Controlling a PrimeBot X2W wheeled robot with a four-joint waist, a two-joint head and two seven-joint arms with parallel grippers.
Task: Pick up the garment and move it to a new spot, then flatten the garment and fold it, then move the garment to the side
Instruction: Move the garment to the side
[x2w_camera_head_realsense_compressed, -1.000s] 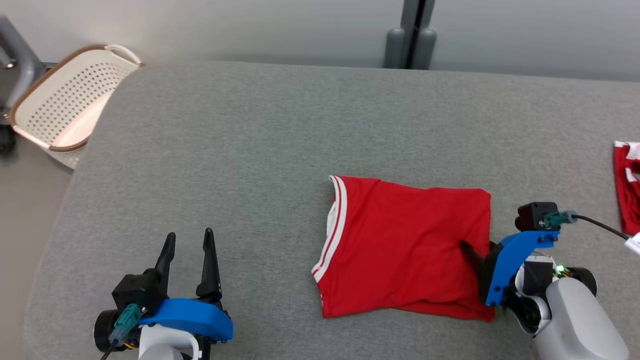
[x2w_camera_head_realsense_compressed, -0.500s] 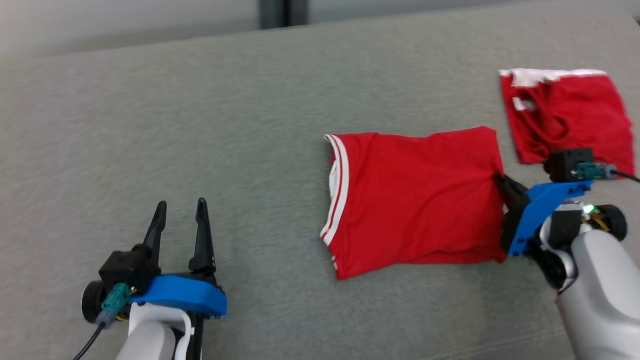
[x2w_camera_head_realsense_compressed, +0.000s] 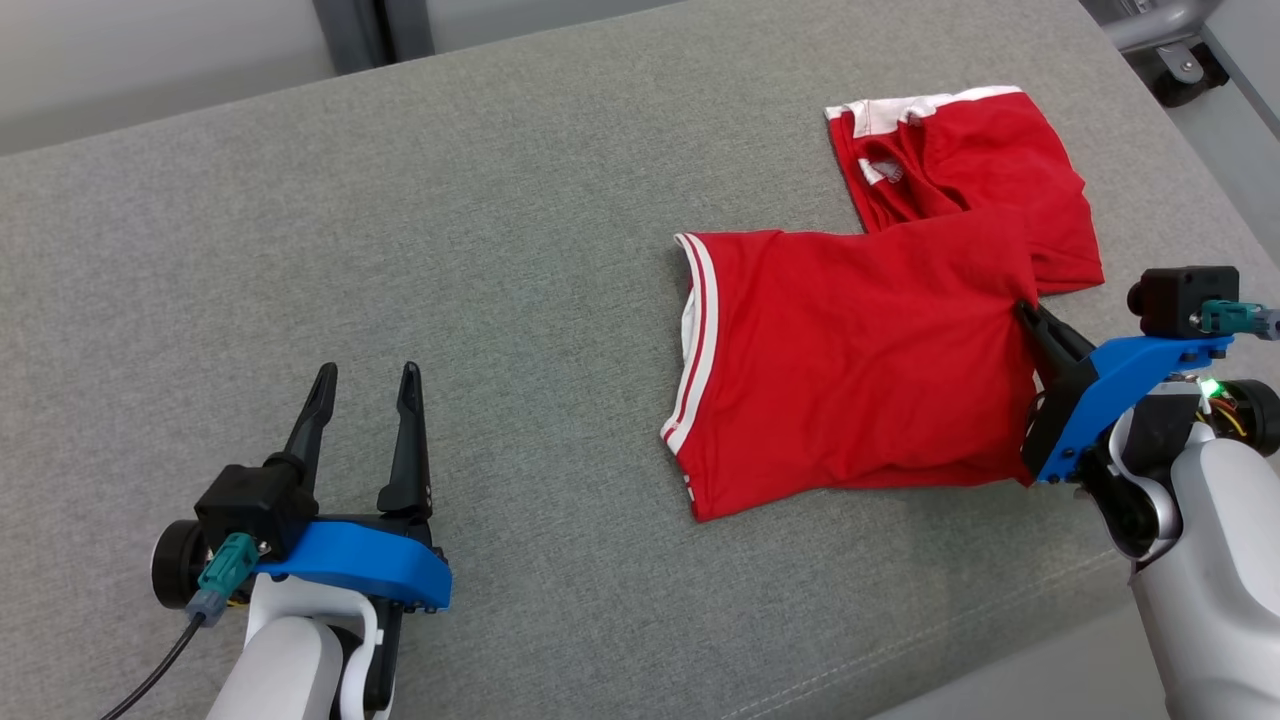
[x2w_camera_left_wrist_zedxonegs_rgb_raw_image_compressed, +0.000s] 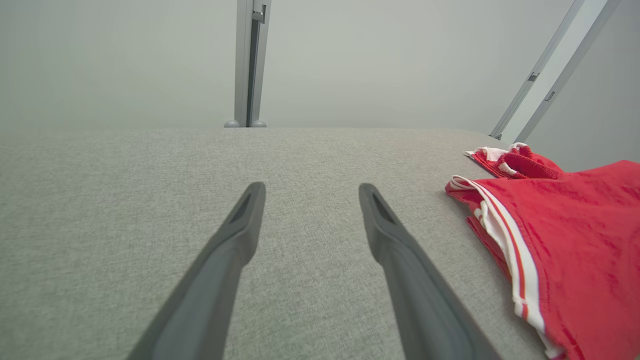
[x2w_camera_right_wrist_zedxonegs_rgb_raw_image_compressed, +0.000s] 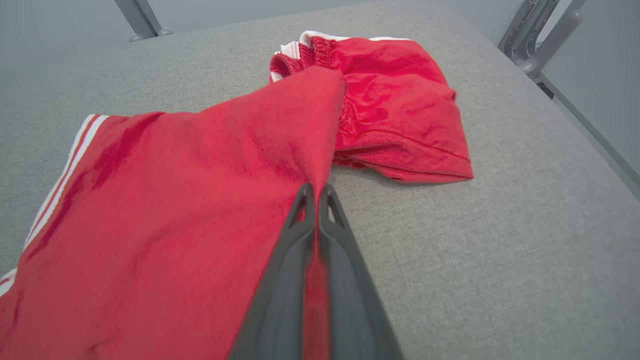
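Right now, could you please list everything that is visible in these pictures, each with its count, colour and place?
folded garment: one, red with white stripes on its left edge, on the table, centre right
second garment: one, red with a white band, crumpled, on the table beyond the folded one, far right
table: one, grey fabric top, under both garments
upright post: one, grey metal, behind the table's far edge
wheeled frame: one, grey metal, past the table's far right corner
left gripper: one, dark fingers, open, over bare table, near left
right gripper: one, dark fingers, shut on the folded garment's right edge
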